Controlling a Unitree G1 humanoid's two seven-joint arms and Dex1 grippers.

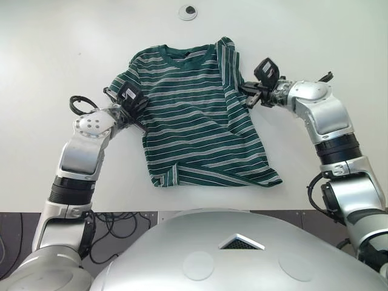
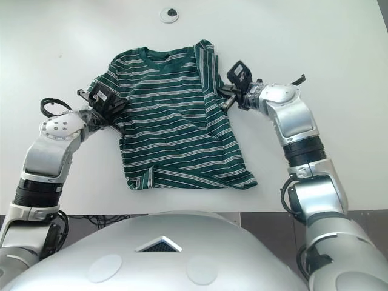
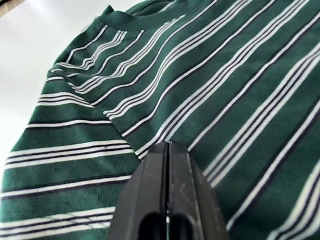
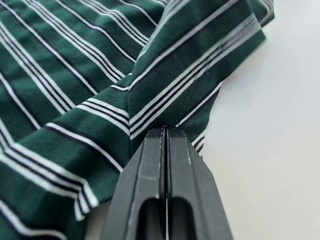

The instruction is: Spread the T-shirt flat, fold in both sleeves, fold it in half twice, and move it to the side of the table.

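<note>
A dark green T-shirt with white stripes (image 1: 194, 121) lies face up on the white table (image 1: 327, 36), collar away from me. Its sleeve on my right is folded in over the body (image 1: 227, 60); the sleeve on my left (image 1: 120, 82) still spreads outward. The hem near the front is rumpled. My left gripper (image 3: 167, 144) is shut, its tips pinching the cloth at the left sleeve seam (image 1: 140, 123). At the shirt's right edge, beside the folded sleeve, my right gripper (image 4: 164, 129) is shut on the fabric (image 1: 247, 99).
A small round white disc with a dark centre (image 1: 188, 12) sits at the back of the table. Bare table top spreads to the left (image 1: 42, 54) and right of the shirt. The table's front edge (image 1: 121, 209) runs just below the hem, with cables beneath it.
</note>
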